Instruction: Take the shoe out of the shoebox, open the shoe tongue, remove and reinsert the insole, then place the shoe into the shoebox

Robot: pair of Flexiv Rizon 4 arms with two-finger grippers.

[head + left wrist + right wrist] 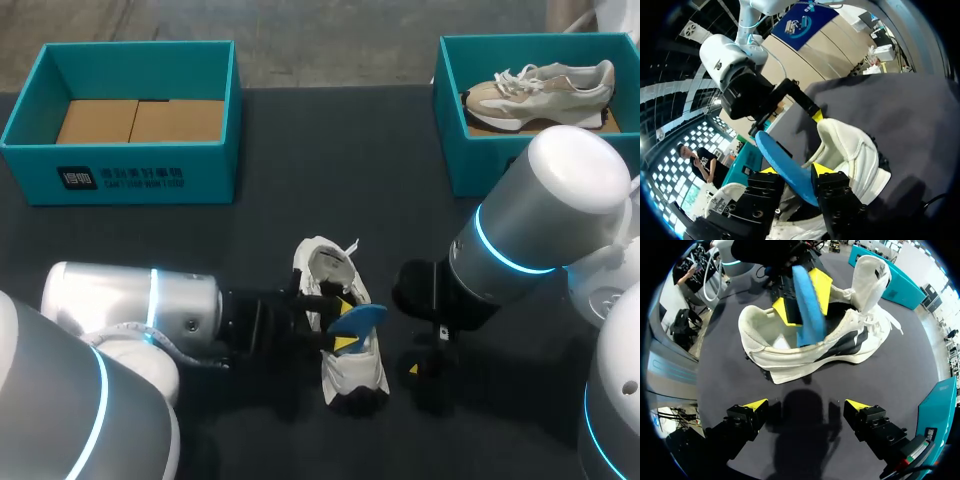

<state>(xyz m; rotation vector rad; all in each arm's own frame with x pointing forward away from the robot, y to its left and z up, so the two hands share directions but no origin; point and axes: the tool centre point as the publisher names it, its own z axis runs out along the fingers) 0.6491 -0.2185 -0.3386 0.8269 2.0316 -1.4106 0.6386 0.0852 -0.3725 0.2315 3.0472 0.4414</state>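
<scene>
Report: a white sneaker with a black side stripe (352,372) stands upright on the dark table. The left gripper (795,172) is clenched on a blue foam insole (782,160), whose lower end sits in the sneaker's opening. The right gripper (807,405) is released and holds nothing, just beside the sneaker. A teal cardboard shoebox (120,175) sits well apart from the sneaker.

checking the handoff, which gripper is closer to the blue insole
Left. The left gripper is shut on the blue insole at the white shoe; the right gripper hangs open beside the shoe, clear of the insole.
</scene>
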